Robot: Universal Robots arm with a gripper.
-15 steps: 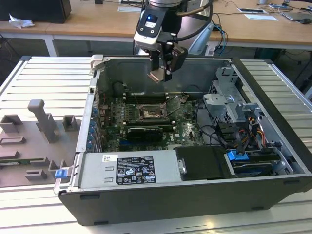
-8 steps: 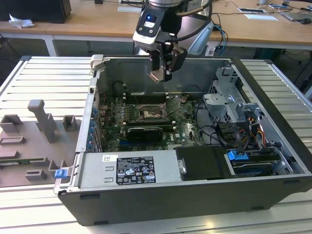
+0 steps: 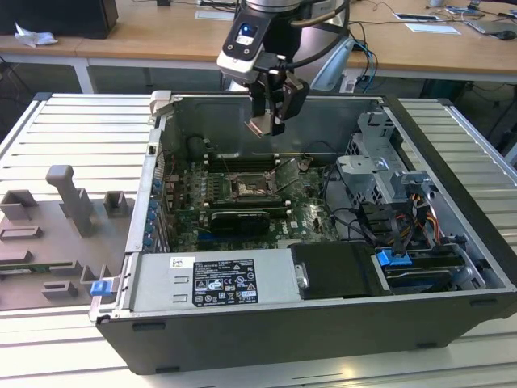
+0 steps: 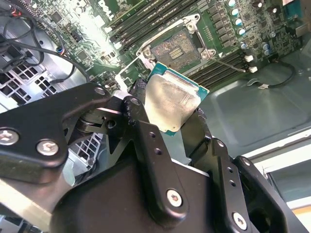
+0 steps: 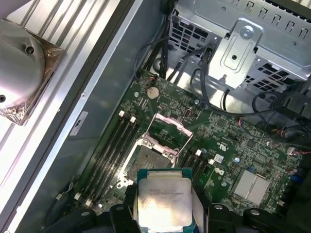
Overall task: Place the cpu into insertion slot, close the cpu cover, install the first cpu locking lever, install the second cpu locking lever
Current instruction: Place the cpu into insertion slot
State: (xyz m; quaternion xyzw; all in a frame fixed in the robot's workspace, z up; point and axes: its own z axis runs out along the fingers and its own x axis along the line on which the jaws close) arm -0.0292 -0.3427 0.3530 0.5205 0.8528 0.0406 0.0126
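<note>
Exterior view shows the gripper [image 3: 271,121] clamped on the cpu [image 3: 260,126], hanging above the insertion slot [image 3: 246,187] without touching; the cpu cover [image 3: 284,172] stands raised beside it.

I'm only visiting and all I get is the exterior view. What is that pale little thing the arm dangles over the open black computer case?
Observer: A small flat square silver-beige cpu with a green edge. The black jaws clamp it by two opposite sides.
Operator: Is the lid over its seat open?
Observer: Yes. In the first wrist view the square silvery metal cpu cover, a frame with a cut-out centre, stands swung up on its hinge.
Operator: Is anything sitting in there already?
Observer: No. In the second wrist view the square dark insertion slot inside its silvery rim shows a bare grid of contacts.
</note>
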